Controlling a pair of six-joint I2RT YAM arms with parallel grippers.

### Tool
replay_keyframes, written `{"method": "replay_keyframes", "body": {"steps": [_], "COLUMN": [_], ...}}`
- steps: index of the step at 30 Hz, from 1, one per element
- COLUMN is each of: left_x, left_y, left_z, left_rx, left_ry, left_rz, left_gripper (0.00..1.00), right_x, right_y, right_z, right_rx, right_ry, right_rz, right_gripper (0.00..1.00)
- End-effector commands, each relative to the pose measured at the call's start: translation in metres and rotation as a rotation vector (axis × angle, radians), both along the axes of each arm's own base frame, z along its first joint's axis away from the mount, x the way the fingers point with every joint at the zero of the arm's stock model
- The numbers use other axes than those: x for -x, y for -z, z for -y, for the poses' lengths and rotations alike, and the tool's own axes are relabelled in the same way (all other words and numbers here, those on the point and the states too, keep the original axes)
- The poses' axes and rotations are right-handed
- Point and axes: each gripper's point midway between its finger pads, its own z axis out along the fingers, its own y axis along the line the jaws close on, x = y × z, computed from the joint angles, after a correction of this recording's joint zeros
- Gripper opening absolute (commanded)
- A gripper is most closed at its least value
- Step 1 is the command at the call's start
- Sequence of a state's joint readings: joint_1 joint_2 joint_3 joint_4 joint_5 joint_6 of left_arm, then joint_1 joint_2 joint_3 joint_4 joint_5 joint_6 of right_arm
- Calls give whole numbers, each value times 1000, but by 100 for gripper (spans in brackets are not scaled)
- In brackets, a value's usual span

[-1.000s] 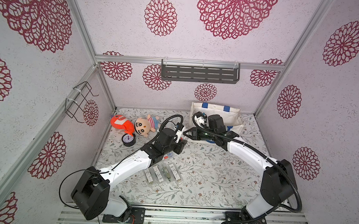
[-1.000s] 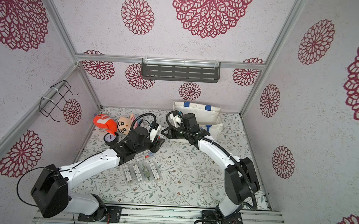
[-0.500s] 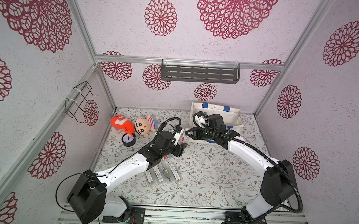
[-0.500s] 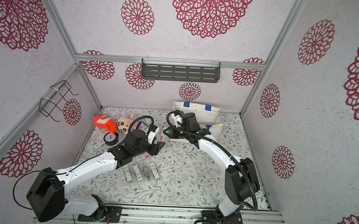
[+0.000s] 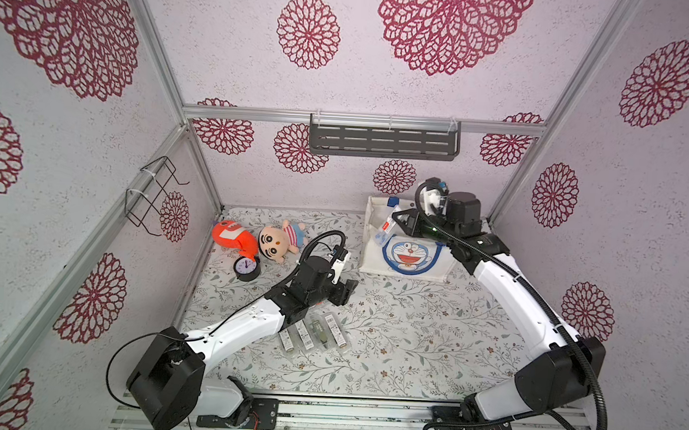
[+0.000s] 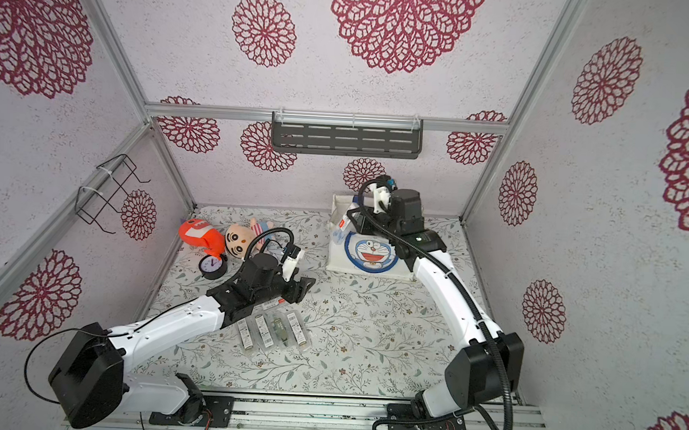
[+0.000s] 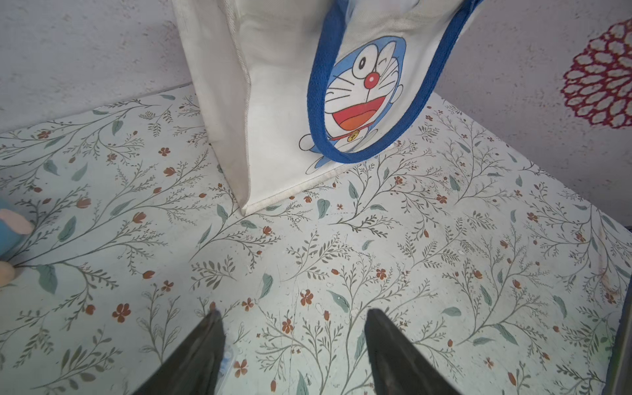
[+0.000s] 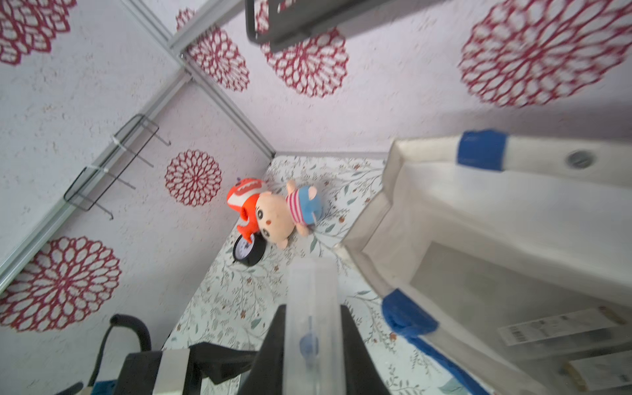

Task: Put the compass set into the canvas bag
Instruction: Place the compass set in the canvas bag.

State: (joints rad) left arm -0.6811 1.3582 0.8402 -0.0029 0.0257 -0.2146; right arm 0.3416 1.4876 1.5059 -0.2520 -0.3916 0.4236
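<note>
My right gripper (image 5: 398, 223) (image 6: 354, 220) (image 8: 312, 307) is shut on a clear plastic compass set (image 5: 386, 231) (image 6: 340, 231) (image 8: 313, 290) with a blue part inside. It holds the case at the near left corner of the canvas bag's open top. The canvas bag (image 5: 373, 258) (image 6: 338, 260) (image 7: 273, 102) (image 8: 478, 205) stands upright at the back right, cream with blue handles and a cartoon cat face. My left gripper (image 5: 345, 292) (image 6: 303, 287) (image 7: 294, 312) is open and empty, low over the floral table in front of the bag.
Several flat barcode-labelled packages (image 5: 314, 335) (image 6: 274, 331) lie in a row under the left arm. More packages (image 8: 554, 328) lie inside the bag. An orange plush (image 5: 232, 234), a doll (image 5: 278, 241) and a black clock (image 5: 247, 267) sit back left. A grey shelf (image 5: 383, 141) hangs on the back wall.
The two grippers were close together at mid-table. My left gripper opened and drew back toward the front. The right gripper carried the compass set up and back to the bag's rim.
</note>
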Motion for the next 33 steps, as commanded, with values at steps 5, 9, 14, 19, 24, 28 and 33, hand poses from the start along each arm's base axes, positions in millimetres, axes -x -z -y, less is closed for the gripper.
{"method": "replay_keyframes", "body": {"steps": [5,9,14,19,24,28,33], "left_x": [1,2,3,3,1,-1,-3], "left_y": [0,5,10,13,16,17,17], "left_z": [1,-1,-3,-3,-2,-2,0], "left_rx": [34,24,19,16,12,13,11], "left_ry": [10,6,3,2,3,-3,-3], "left_rz": [-5,-21,-37,-49,-60,-63,-68], "left_gripper": [69,69,69,70,70,70,70], "right_x": [-23,-47,-73,-94,-109,-115,-117], "right_y": [-45,-27,6,48,89,116,146], "right_z": [70,93,95,91,91,91,90], "right_rx": [88,163,219,262,307,342,378], "right_ry": [225,313,332,322,325,332,322], "right_rz": [135,97,27,-59,-154,-216,-281], "right_gripper": [0,0,0,0,0,0,0]}}
